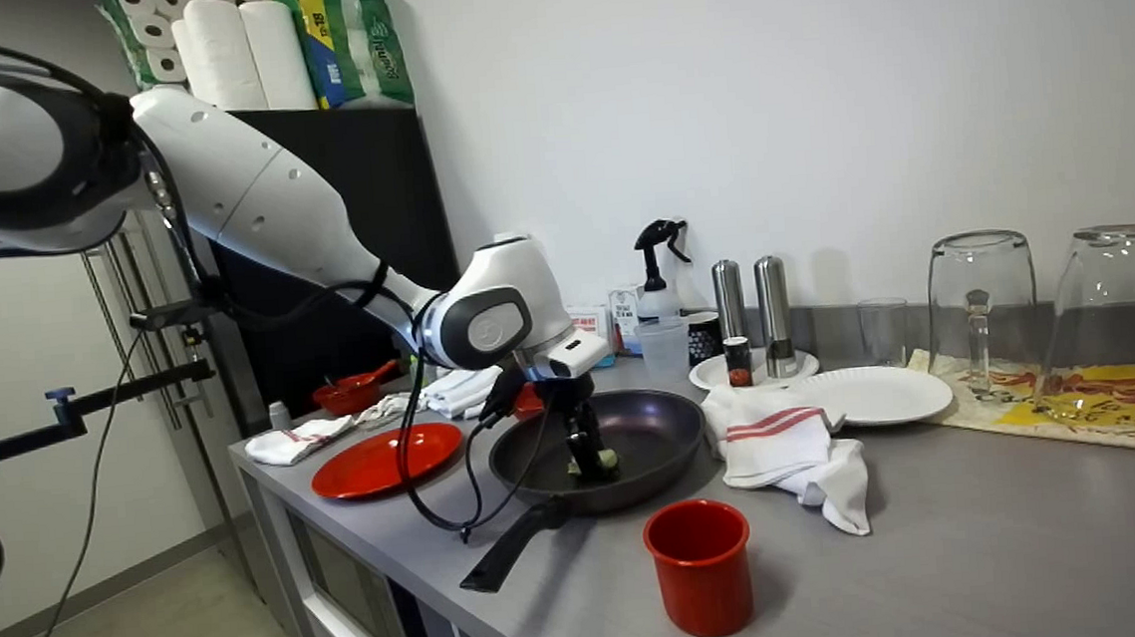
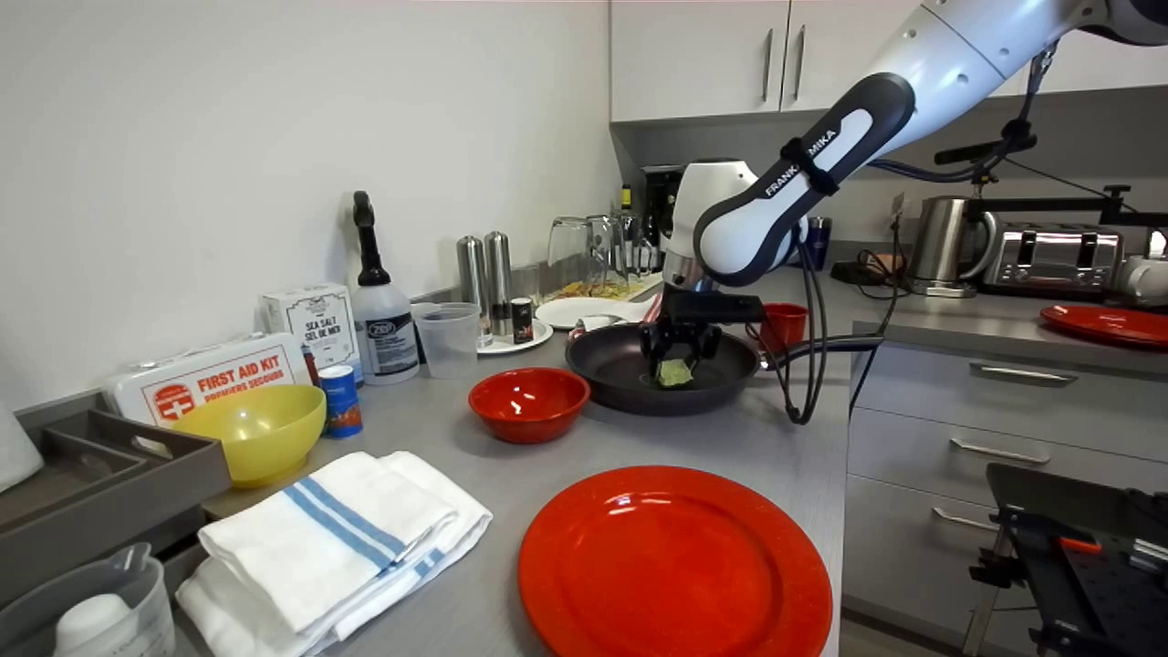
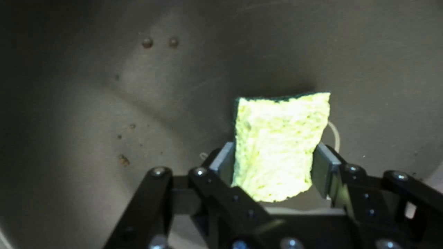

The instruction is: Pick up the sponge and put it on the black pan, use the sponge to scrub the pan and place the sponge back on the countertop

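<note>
A yellow-green sponge (image 3: pixel 280 145) is held low inside the black pan (image 1: pixel 655 427), directly between the fingertips (image 3: pixel 323 169) of the gripper (image 3: pixel 275 164). In the wrist view its slightly longer axis is pointed forward between them, with its dark scouring side turned toward the pan's floor; whether the floor is touched cannot be told. The fingertips are parted only by the sponge's width, both sides being gripped. Next, a scrubbing sweep seems to be called for.

The wrist view is dim; the sponge (image 3: pixel 278 148) glares
</note>
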Robot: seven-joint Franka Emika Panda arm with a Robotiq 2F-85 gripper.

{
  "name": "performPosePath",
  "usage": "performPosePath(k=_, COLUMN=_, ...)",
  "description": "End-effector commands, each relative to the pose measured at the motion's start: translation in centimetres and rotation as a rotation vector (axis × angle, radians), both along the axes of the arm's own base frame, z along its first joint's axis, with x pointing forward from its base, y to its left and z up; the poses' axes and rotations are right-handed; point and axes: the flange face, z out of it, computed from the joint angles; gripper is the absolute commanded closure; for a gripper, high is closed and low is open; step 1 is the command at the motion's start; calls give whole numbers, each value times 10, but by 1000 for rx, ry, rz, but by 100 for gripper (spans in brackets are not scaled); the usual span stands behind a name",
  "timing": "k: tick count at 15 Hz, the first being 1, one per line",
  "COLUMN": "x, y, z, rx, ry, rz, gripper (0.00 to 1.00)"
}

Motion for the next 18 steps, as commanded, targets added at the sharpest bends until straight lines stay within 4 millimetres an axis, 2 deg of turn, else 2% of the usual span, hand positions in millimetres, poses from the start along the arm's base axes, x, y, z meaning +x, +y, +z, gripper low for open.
performPosePath(k=1, x=4, y=15, z=-10, rx=2, ry=15, rz=29, gripper=72)
performPosePath(k=4, x=7, y=14, z=-13, rx=-13, ry=10, rz=24, gripper=72)
performPosePath(k=11, x=27, y=-7, z=-11, rx=-32, ry=-30, rz=-2, gripper=72)
performPosePath(k=18, x=50, y=-10, z=-13, rx=-60, ry=-64, rz=5, gripper=72)
